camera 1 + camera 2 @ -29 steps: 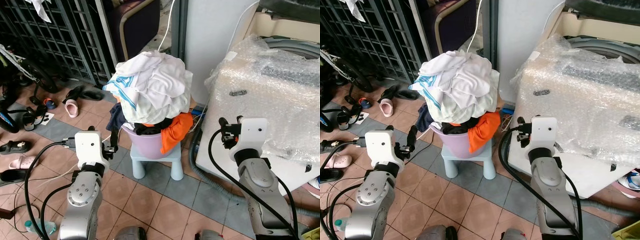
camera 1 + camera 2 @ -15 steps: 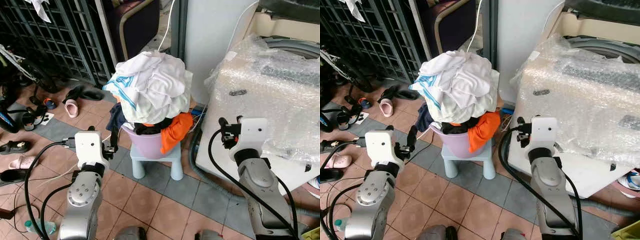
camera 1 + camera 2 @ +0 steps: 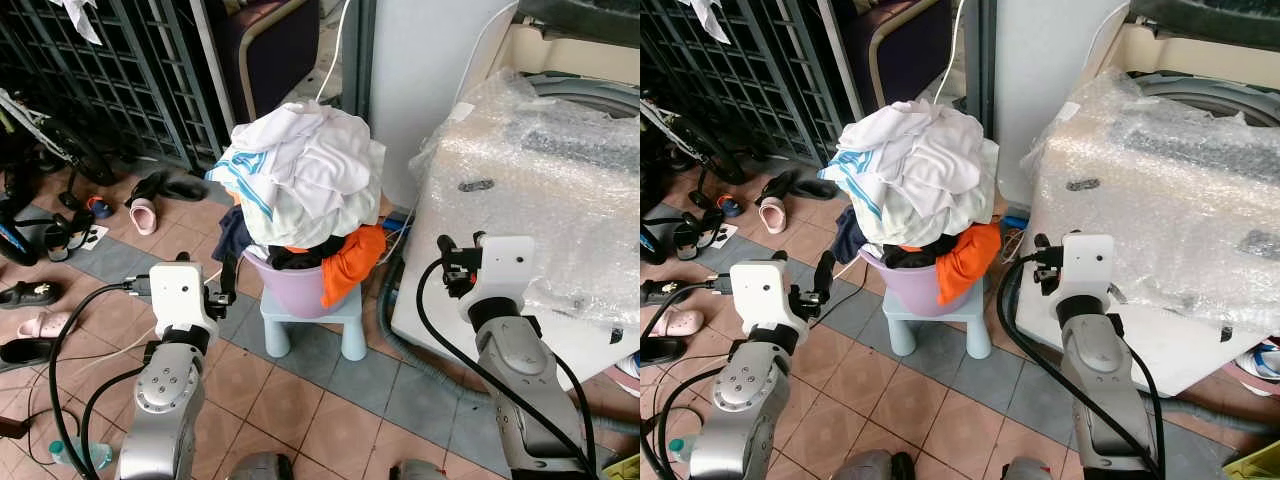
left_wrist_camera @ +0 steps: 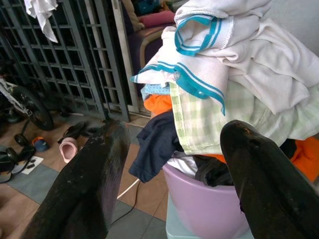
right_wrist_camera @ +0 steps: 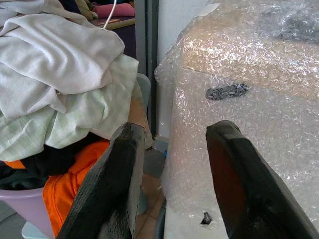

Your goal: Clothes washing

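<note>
A heap of clothes (image 3: 305, 175), mostly white with teal-striped trim, overflows a purple basket (image 3: 290, 292). An orange garment (image 3: 352, 262) and a dark one hang over its rim. The basket stands on a small pale blue stool (image 3: 312, 325). To the right is the washing machine (image 3: 540, 190), wrapped in bubble wrap. My left gripper (image 3: 226, 283) is held high, left of the basket and apart from it. In the left wrist view it (image 4: 177, 132) is open and empty, facing the clothes (image 4: 224, 64). My right gripper (image 5: 177, 132) is open and empty between the basket and the washing machine (image 5: 249, 89).
Sandals and shoes (image 3: 150, 200) lie on the tiled floor at the left, by a metal grille (image 3: 110, 70) and a bicycle wheel (image 3: 15, 235). A white pillar (image 3: 430, 70) stands behind the basket. Cables and a grey hose (image 3: 400, 330) run beside the stool.
</note>
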Motion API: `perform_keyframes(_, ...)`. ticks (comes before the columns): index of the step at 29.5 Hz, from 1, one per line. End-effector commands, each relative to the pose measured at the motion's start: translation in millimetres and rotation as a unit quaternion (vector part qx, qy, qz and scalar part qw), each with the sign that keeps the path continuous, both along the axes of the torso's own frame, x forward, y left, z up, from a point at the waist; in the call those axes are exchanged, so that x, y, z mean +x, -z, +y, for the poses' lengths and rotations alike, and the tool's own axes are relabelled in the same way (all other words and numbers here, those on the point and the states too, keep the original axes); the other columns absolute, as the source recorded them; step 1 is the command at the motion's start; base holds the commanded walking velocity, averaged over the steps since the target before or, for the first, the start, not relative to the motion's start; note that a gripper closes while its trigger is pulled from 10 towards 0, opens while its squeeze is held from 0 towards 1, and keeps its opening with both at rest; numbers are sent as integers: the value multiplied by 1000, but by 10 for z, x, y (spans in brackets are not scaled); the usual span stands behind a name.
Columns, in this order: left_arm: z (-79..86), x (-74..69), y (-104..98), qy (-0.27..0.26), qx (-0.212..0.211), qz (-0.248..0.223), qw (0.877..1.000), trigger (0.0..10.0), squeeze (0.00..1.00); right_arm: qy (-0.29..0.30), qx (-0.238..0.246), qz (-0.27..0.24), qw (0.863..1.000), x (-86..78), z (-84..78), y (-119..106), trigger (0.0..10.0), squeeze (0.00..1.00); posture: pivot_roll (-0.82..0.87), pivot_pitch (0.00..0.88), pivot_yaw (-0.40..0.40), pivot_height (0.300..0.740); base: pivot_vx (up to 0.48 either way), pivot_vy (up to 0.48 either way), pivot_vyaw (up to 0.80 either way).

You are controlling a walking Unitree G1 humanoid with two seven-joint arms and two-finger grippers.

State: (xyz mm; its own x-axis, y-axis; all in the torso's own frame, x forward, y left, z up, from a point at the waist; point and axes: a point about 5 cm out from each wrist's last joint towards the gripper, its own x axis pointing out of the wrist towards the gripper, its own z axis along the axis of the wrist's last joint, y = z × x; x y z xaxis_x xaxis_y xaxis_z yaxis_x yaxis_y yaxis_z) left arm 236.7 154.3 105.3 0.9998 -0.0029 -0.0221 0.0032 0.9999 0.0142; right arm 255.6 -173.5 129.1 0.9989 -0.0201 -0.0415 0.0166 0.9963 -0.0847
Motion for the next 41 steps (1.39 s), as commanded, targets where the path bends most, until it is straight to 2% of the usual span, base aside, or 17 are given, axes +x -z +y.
perform_keyframes(1,40,-15,-17,-8,6,-1,1000,10000,0,-1,-1,1,1000,6,14,-14,10000,0,-51,51,77,740,0,0,0)
perform_keyframes(16,40,-15,-17,-8,6,-1,1000,10000,0,-1,-1,1,1000,6,14,-14,10000,0,-51,51,77,740,0,0,0)
perform_keyframes(17,39,-18,-19,-8,7,-1,1000,10000,0,-4,1,2,1000,15,19,-14,10000,0,0,0,0,740,0,0,0)
perform_keyframes(18,28,-12,-64,-10,26,-10,1000,10000,0,-6,31,21,999,-70,54,76,10000,0,-40,71,80,740,0,0,0)
perform_keyframes(19,28,-12,-64,-10,26,-10,1000,10000,0,-6,31,21,999,-70,54,76,10000,0,-40,71,80,740,0,0,0)
perform_keyframes(20,19,-8,-97,-12,39,-17,999,10000,0,-6,55,37,998,-143,87,148,10000,0,-39,71,80,740,0,0,0)
perform_keyframes(24,20,-1,-128,-17,48,-24,998,10000,0,-6,69,64,996,-220,137,238,10000,0,-40,71,83,740,0,0,0)
perform_keyframes(26,32,6,-124,-20,43,-23,999,10000,0,-37,83,49,995,-197,201,205,10000,0,-39,71,85,740,0,0,0)
perform_keyframes(28,36,11,-125,-21,42,-23,999,10000,0,-45,87,42,994,-185,218,180,10000,0,-40,72,85,740,0,0,0)
perform_keyframes(29,40,17,-130,-24,40,-25,999,10000,0,-42,70,38,996,-165,208,158,10000,0,-40,72,85,740,0,0,0)
perform_keyframes(34,30,29,-140,-23,34,-28,999,10000,0,-53,82,43,994,-135,199,148,10000,0,-41,71,85,740,0,0,0)
perform_keyframes(36,-10,30,-167,-14,24,-35,999,10000,0,-78,39,-2,996,-46,150,-4,10000,0,-38,66,84,740,0,0,650)
perform_keyframes(41,-13,36,-163,-14,14,-33,999,10000,0,-78,32,-17,996,56,105,-67,10000,0,-38,64,82,740,116,0,775)
